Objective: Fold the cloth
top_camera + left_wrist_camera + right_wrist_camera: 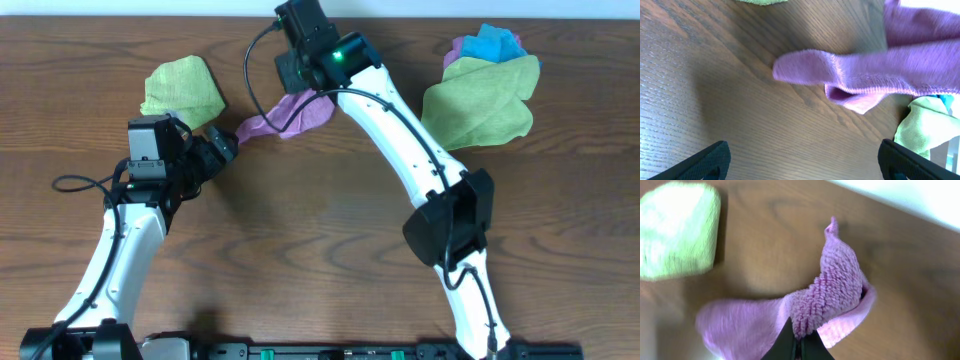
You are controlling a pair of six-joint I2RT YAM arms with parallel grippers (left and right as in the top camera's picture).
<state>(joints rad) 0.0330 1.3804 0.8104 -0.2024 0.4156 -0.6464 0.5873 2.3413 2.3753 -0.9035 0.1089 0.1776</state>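
Right jaws pinch bunched purple cloth (835,290), looped terry pile; left jaws wide, empty, over wood-grain table (715,100).

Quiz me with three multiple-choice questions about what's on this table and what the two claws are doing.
1. Where is the heap of cloths? A) far right corner of the table B) near left corner C) dead centre
2. What colour is the cloth pinched by the right gripper? A) green B) purple C) blue
3. How is the left gripper? A) shut on purple cloth B) shut on green cloth C) open, empty

1 A: the overhead view shows it far right.
2 B: purple terry sits between the closed fingers.
3 C: its fingers stand wide apart over bare wood.
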